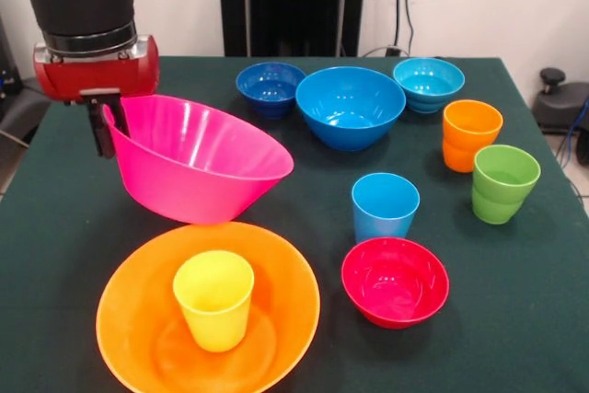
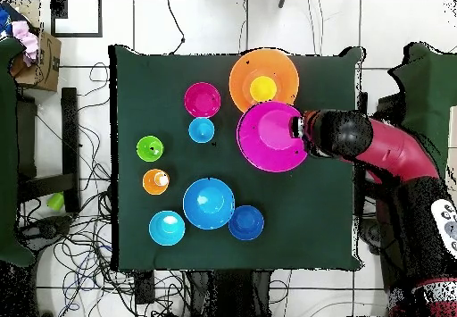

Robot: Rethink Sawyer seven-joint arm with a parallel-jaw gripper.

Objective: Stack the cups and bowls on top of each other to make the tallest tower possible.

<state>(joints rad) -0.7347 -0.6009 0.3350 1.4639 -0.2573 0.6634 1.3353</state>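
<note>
My gripper [image 1: 108, 126] is shut on the rim of the large pink bowl [image 1: 198, 163] and holds it tilted, off the table, just behind the large orange bowl [image 1: 138, 319]. The yellow cup [image 1: 214, 299] stands upright inside the orange bowl. Overhead, the gripper [image 2: 299, 128] is at the pink bowl's [image 2: 268, 137] right edge, and that bowl overlaps the orange bowl's [image 2: 241, 77] lower edge. The light-blue cup [image 1: 384, 206] and small red bowl [image 1: 395, 280] stand to the right. No tower stands.
The orange cup [image 1: 470, 134] and green cup [image 1: 502, 183] stand at the right. The medium blue bowl [image 1: 350, 106], small dark blue bowl [image 1: 270, 87] and small cyan bowl [image 1: 429, 83] line the far side. The table [image 1: 515, 319] is dark green.
</note>
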